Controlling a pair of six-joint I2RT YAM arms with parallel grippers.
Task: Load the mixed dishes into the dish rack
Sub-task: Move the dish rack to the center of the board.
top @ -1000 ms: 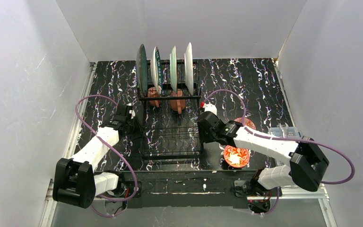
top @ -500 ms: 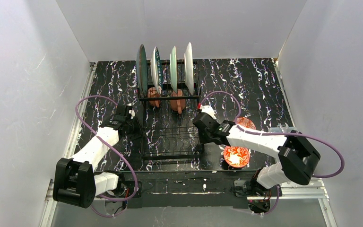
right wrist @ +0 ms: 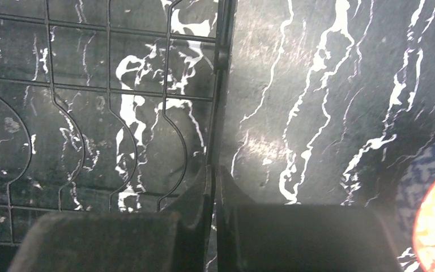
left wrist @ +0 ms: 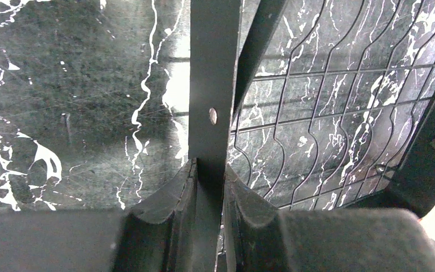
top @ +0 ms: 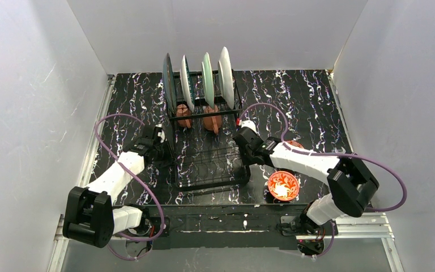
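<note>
The dish rack has swung slightly askew, long axis near-to-far; left gripper and right gripper clamp its sides.

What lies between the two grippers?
The bare wire base of the rack runs from the left gripper to the right gripper, as the top view shows.

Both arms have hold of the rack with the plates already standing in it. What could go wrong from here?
The left fingers and right fingers each pinch a side rail of the rack; uneven pulls could twist it or slip the right pair off its thin wire.
The four plates stand upright at the far end; a jerk may topple them.
A red bowl sits just beside the rack's near right corner; sliding that way could knock it.
</note>
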